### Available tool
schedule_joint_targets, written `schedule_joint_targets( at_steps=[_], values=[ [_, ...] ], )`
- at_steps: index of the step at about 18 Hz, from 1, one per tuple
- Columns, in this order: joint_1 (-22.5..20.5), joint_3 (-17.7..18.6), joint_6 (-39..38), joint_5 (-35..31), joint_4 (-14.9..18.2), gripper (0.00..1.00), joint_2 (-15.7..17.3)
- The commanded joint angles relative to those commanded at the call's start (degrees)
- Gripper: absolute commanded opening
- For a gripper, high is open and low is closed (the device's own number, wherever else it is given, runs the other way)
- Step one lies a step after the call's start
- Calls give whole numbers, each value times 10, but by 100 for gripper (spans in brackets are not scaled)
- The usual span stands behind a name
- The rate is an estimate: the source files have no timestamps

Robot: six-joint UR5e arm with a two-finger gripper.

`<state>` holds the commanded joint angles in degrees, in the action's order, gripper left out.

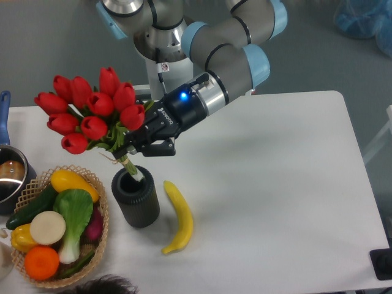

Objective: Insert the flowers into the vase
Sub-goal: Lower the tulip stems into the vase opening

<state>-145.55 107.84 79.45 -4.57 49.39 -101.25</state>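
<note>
The pincer [142, 142] grips the flowers [92, 116] by their stems — tips still above the vase [135, 196] mouth, bunch leaning left. Released this tilted, they could topple the vase toward the basket [92, 184].

Banana [179, 217], basket of vegetables [103, 234], pot [12, 177].

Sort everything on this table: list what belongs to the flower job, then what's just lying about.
Job: flowers, held by the gripper; vase.
Lying about: banana, basket of vegetables, pot.
</note>
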Motion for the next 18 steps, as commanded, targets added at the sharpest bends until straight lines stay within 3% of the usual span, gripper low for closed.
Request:
schedule_joint_targets(
  at_steps=[18],
  values=[
    [3,11,5,4,0,22,-43]
  ],
)
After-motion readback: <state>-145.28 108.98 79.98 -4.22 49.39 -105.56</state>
